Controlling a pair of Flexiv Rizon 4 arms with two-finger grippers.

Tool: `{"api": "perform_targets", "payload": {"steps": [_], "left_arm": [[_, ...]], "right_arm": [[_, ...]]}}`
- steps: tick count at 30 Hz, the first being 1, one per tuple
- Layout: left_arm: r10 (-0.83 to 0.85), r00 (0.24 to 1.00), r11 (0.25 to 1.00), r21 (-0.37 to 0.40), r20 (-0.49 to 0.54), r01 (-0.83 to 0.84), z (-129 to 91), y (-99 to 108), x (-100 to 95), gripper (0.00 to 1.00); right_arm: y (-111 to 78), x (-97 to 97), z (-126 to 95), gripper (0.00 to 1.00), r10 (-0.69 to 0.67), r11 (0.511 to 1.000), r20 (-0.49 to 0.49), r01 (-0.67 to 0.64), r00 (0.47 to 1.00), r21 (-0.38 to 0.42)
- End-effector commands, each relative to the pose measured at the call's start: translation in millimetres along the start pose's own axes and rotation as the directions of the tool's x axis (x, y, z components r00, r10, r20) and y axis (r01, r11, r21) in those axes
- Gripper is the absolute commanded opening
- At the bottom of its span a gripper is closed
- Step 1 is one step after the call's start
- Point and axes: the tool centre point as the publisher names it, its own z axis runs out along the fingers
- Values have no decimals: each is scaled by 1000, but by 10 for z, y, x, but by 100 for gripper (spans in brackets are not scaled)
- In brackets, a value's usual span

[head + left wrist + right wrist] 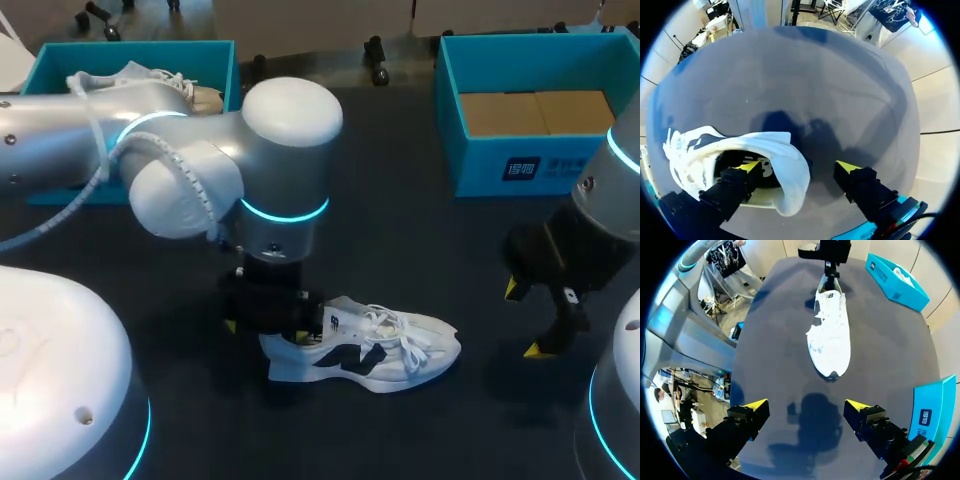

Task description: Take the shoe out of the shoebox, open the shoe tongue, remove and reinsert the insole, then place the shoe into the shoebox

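shoe [365,350] lies on table [420,230]; left gripper [800,165] wide, one finger inside heel; right gripper [807,404] wide above table; box [480,170] front labelled.

Light comes from overhead and it's pretty even, so the dark table [420,240] reads dim and matte, no real glare on it. The white left arm [290,120] is the brightest bit in the head view, nearly washed out, with a cyan ring [285,210] glowing on it. Shadows are soft-edged blobs: one under the right gripper [806,403], another ahead of the left gripper [799,165] beside the shoe [790,172]. The table's edges bow hard in both wrist views.
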Motion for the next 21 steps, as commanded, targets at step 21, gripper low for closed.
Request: {"api": "perform_targets", "payload": {"steps": [21], "left_arm": [[-267,911,958,185,314,218,-788,-238,1088,100]], "right_arm": [[3,-2,14,100,0,1000,0,0,1000,1]]}}
